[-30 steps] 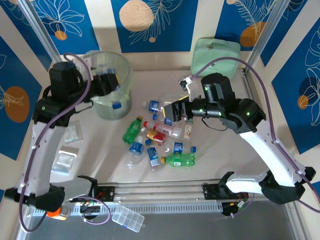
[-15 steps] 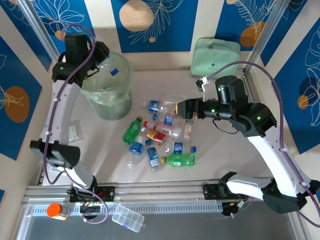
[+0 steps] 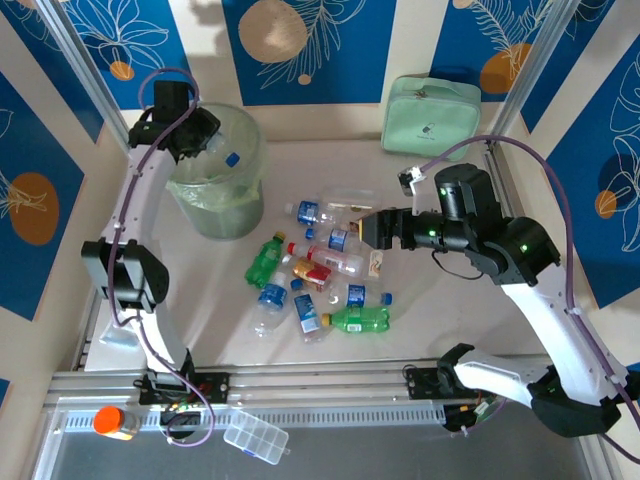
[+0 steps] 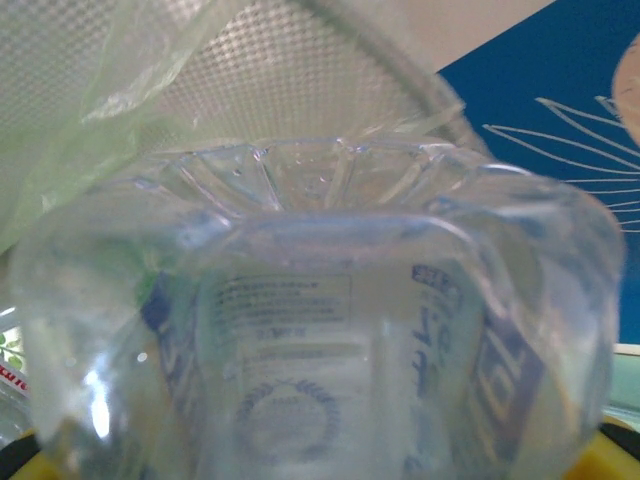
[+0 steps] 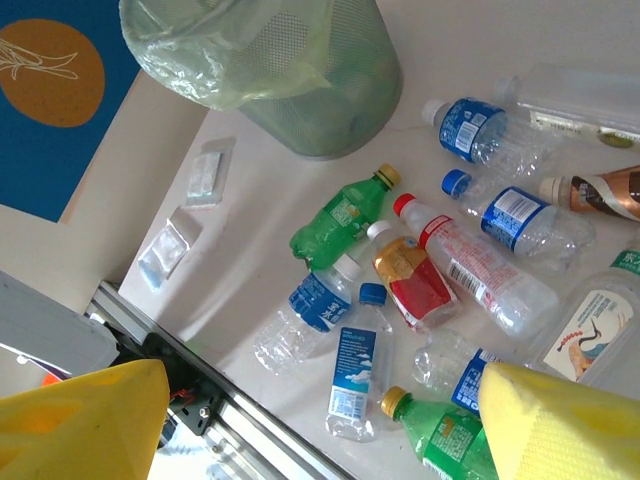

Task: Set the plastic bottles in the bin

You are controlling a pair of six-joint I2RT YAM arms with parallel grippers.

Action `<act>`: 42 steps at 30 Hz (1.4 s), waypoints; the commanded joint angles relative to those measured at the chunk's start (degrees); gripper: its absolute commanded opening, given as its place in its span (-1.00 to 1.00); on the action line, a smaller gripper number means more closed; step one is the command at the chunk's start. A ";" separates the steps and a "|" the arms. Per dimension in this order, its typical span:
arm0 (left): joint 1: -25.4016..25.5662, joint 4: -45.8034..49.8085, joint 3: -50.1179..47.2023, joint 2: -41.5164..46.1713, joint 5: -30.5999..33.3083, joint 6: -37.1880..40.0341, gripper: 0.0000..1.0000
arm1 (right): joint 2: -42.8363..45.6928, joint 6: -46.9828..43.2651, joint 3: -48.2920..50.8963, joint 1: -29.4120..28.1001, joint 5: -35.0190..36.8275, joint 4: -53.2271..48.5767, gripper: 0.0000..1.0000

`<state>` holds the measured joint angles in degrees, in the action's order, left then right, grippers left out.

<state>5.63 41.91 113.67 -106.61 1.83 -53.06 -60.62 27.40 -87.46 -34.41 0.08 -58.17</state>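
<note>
Setup first: a pale, smooth tabletop (image 3: 225, 325) boxed in by walls of blue panels (image 3: 350, 60) with white leaf sketches and orange discs, with cream stripes between them. A ribbed aluminium rail (image 3: 320, 382) runs along the bottom of the overhead view.

Upper left of that view, the left gripper (image 3: 200, 138) is pinching a clear plastic bottle with a blue label and blue cap (image 3: 220, 148), tilted over the mouth of the round translucent bin (image 3: 215, 210). Up close on the left wrist cam you get the bottle's ridged, petal-shaped base. Behind it are the crinkly pale green bag liner (image 4: 70, 110) and the bin's fine mesh-textured wall.

In the middle, just right of the bin, the other plastic bottles lie on their sides in a loose pile, some touching. There's a green one (image 5: 340, 220), a red-labelled one (image 5: 410, 275), and several thin clear ones with blue labels (image 5: 345, 375).

At the pile's right edge the right gripper (image 3: 362, 228) hovers with its yellow-padded fingers spread wide and nothing between them.

Other bits: a couple of flat clear packets (image 5: 165, 250) sit left of the pile. An orange-capped jar (image 3: 115, 422) and a clear compartment box (image 3: 257, 438) are at lower left below the rail. A mint-green zippered case (image 3: 432, 115) is at upper right against the back wall, well apart from the bottles.
</note>
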 commanded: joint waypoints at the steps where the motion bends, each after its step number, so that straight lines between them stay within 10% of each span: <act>1: -0.45 -2.63 -3.98 -1.50 -1.21 -2.75 -0.28 | 0.50 1.06 0.53 0.31 0.54 -0.45 0.63; 21: -0.27 -3.69 -10.01 -4.42 -5.29 -3.41 0.88 | 0.68 0.84 1.74 0.40 0.28 -0.14 0.63; 42: 5.45 2.24 -8.07 20.70 0.79 4.12 0.86 | -1.94 -6.98 -2.10 -4.38 0.80 -9.29 0.61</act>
<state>9.69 40.29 106.85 -90.04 0.58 -51.48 -61.71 23.46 -88.86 -37.06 0.14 -63.40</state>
